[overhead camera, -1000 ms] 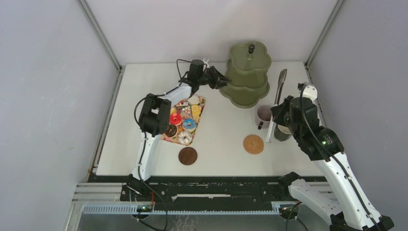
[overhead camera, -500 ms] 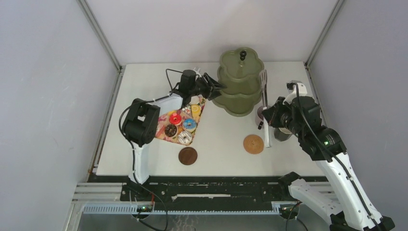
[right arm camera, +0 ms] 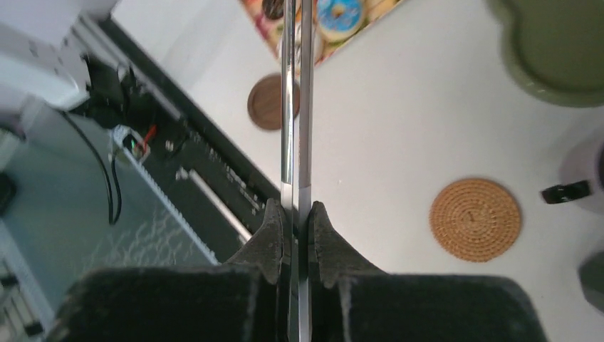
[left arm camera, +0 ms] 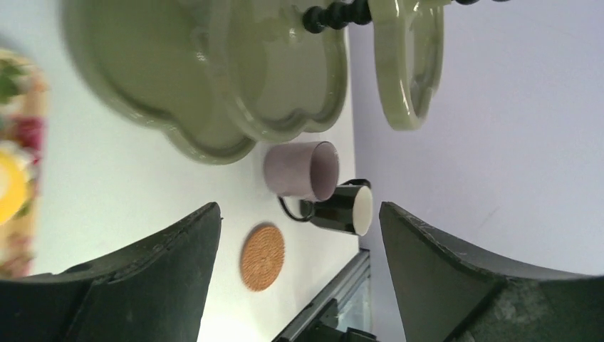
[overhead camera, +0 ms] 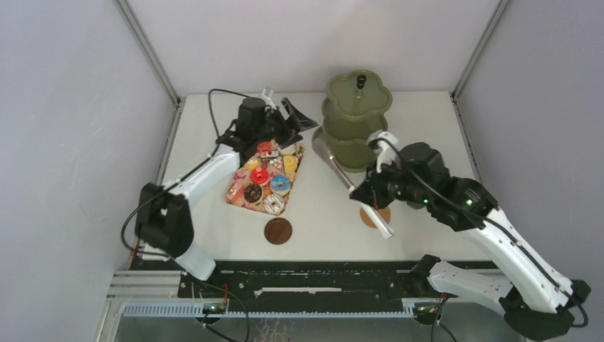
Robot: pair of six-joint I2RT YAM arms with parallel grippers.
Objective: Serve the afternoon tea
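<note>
- Dark coaster (overhead camera: 278, 230) lies nearest on the table (overhead camera: 320, 206), just in front of the floral tray (overhead camera: 233, 199).
- Right arm reaches left from its base, wrist high above the table.
- Right gripper (overhead camera: 367, 198) is clamped tight on the tongs (overhead camera: 335, 165), pinching both blades together. The short end sticks out toward the near edge, and the long end points far-left at the gap between tray and green tiered stand (overhead camera: 358, 117).
- Toy pastries (overhead camera: 260, 176) all sit on the tray.
- Mauve mug (left arm camera: 299, 169) and dark green mug (left arm camera: 342, 209) stand side by side, right of the stand. The right arm hides them from above.
- Left arm is elbow-out at the left edge, with the forearm stretched over the tray's far end.
- Left gripper (overhead camera: 298, 122) faces the stand with its jaws apart, holding nothing.
</note>
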